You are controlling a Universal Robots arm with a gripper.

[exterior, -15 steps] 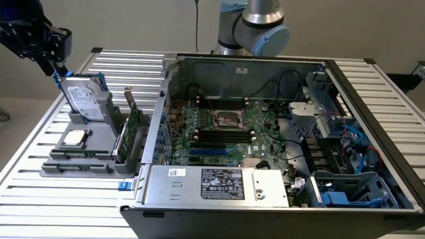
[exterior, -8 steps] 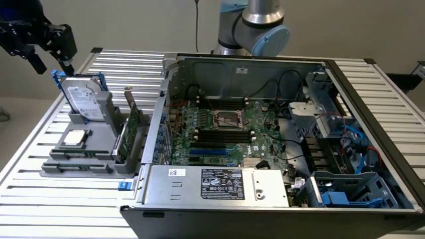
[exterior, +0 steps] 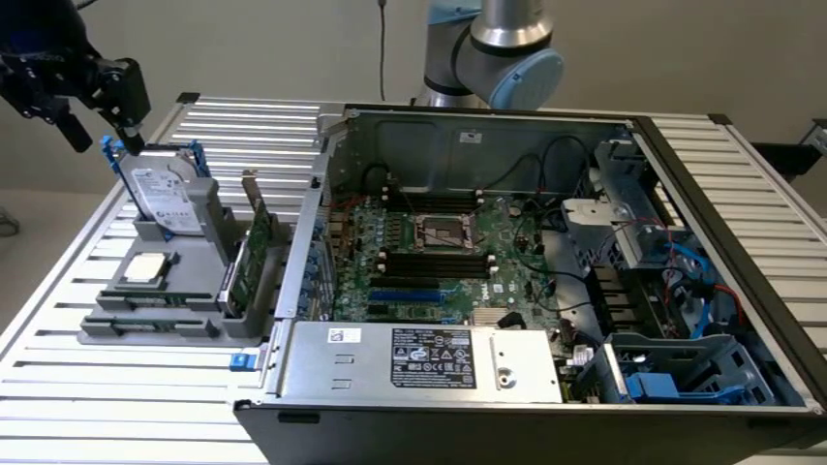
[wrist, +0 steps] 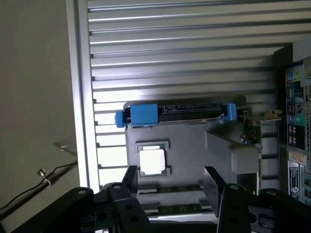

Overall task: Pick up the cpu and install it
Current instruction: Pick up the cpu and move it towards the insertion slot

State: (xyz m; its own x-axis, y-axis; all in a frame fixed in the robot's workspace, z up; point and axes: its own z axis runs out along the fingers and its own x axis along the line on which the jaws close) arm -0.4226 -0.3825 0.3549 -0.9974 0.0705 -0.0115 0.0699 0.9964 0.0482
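Open computer case (exterior: 452, 145) centre-right; hard drive (exterior: 162, 194) and green circuit card (exterior: 262, 237) upright in grey holder (exterior: 194, 266), left; slatted table (exterior: 116, 387) beneath.

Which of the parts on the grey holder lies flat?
The small square silver-topped cpu; the silver hard drive with blue bracket and the green circuit cards stand on edge.

Small silver square cpu (exterior: 146, 269), flat in grey holder (exterior: 197, 283) recess
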